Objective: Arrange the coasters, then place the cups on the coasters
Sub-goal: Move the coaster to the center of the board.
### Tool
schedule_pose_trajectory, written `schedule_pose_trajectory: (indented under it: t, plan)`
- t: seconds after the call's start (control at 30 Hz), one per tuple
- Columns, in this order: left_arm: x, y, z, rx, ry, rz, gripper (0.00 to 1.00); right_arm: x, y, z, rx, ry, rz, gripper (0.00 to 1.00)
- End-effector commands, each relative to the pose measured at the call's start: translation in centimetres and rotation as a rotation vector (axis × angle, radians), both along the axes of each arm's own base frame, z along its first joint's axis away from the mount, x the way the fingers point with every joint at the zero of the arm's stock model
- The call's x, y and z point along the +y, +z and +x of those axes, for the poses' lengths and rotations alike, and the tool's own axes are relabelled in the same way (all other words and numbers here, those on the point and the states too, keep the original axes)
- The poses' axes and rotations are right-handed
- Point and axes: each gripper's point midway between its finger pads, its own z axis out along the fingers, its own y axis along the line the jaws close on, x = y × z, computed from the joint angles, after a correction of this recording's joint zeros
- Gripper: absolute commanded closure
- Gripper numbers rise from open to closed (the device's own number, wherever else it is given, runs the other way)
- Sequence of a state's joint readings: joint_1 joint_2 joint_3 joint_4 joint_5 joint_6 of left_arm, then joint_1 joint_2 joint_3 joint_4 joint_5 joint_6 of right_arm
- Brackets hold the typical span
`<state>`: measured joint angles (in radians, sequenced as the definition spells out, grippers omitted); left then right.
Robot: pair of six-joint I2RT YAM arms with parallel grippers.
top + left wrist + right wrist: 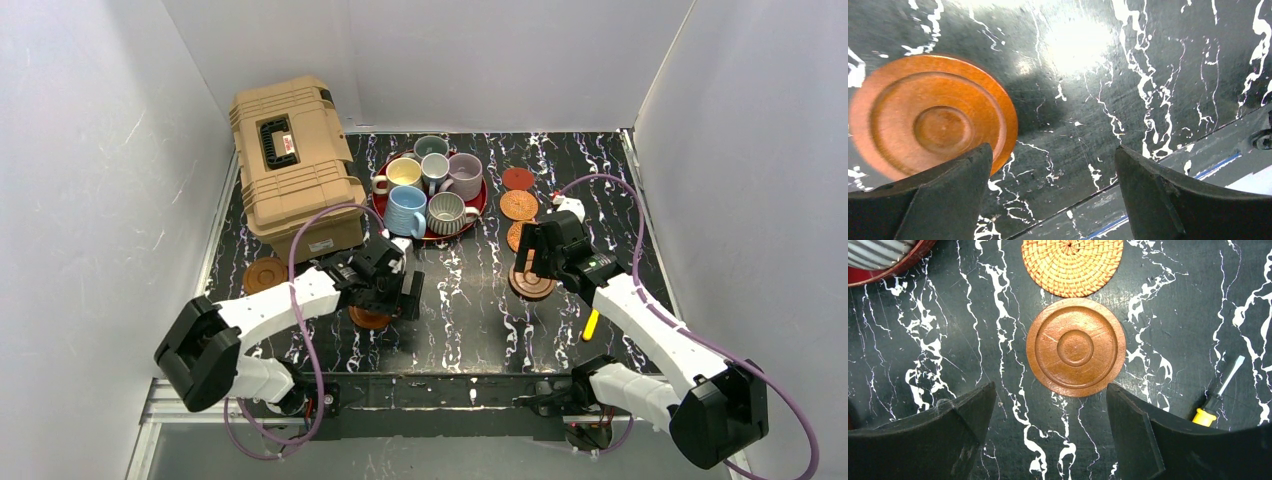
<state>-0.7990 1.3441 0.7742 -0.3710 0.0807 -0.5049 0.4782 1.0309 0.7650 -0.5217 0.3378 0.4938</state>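
Observation:
Several cups stand together on the red tray (478, 208), among them a light blue cup (407, 210) and a lilac cup (464, 175). One wood coaster (933, 117) lies partly under my left gripper (1053, 165), which hangs open. Another wood coaster (1076, 346) lies just ahead of my open right gripper (1050, 400), touching an orange woven coaster (1072, 265). A third wood coaster (265, 273) sits far left. A second woven coaster (519, 205) and the pinkish-red coaster (517, 178) lie right of the tray.
A tan toolbox (295, 160) fills the back left corner. A yellow-handled screwdriver (1218, 395) lies to the right of my right gripper. White walls close in the table on three sides. The table's front edge (1168, 165) runs near my left gripper.

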Motion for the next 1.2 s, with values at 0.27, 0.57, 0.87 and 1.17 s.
schedule_pose_trajectory:
  t: [0.27,0.57,0.87,1.17]
  plan:
    - [2.9,-0.4,1.3,-0.06,0.017,0.16,0.08,0.0,2.8,0.8,-0.066,-0.009,0.02,0.05]
    - [1.8,-2.7,0.8,-0.015,0.043,0.099,0.08,0.0,2.9,0.6,-0.068,-0.009,0.021,0.01]
    - [-0.5,-4.2,-1.0,0.075,0.022,-0.005,0.11,0.5,2.5,0.8,-0.063,0.0,0.038,0.02]
    - [-7.4,-3.9,-2.0,0.112,-0.08,-0.127,0.11,0.4,2.6,0.9,-0.067,-0.004,0.04,0.02]
